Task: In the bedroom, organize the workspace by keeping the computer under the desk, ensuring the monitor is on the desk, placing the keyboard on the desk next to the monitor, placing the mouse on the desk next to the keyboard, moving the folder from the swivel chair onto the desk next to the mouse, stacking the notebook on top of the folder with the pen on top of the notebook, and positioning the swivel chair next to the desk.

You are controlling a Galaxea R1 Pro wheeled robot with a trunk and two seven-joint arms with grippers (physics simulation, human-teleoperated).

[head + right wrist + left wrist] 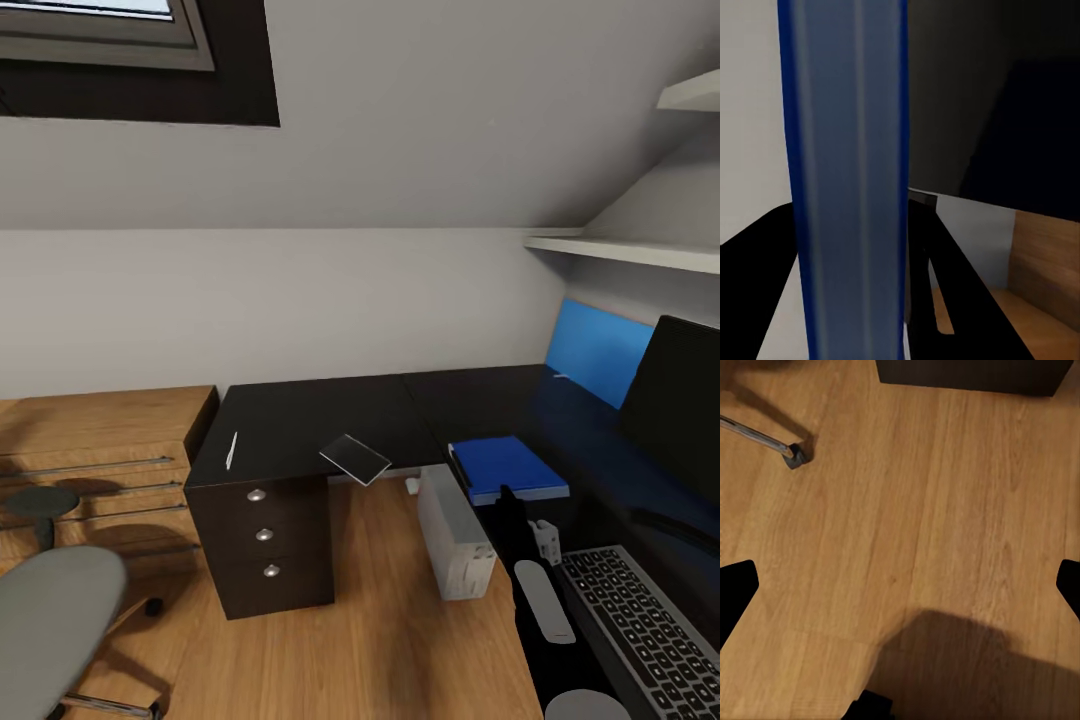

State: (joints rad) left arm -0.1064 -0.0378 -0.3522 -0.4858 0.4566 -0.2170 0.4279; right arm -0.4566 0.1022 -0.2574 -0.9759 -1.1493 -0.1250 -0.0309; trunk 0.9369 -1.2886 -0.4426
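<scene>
Nothing readable anywhere here, honestly. The keyboard has rows of dark keys, but the legends on them are way too small and blurry to make out, and the white computer under the desk has no badge or label I can read. The blue folder, the monitor and the notebook are all blank as far as I can tell.
</scene>
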